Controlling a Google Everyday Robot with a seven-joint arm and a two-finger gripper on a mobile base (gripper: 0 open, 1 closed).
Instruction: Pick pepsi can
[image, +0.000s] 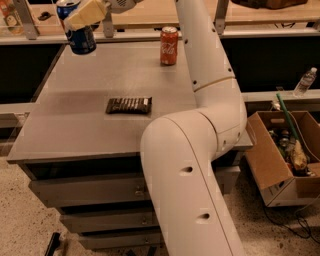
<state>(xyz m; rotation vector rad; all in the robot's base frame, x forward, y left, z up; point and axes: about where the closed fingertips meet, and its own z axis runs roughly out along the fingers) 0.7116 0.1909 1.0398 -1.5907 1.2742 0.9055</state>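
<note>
Up at far left, gripper (79, 18) clamps pepsi can (83, 41); cardboard box (262, 167) holds clutter.

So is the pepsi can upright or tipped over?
Upright, slightly tilted: pepsi can top end up, gripper shut across its side, at the far-left corner of the table.

the gripper (80, 19) is hanging over the far left corner of the table (65, 135), its cream fingers (87, 11) clasping the pepsi can (82, 42) near the top; the can's base is clear of the tabletop. the red cola can (169, 46) is standing upright near the far edge, well apart. the chocolate bar wrapper (129, 105) is lying flat mid-table. the white arm (200, 150) is filling the foreground beside a cardboard box (265, 175).
</note>
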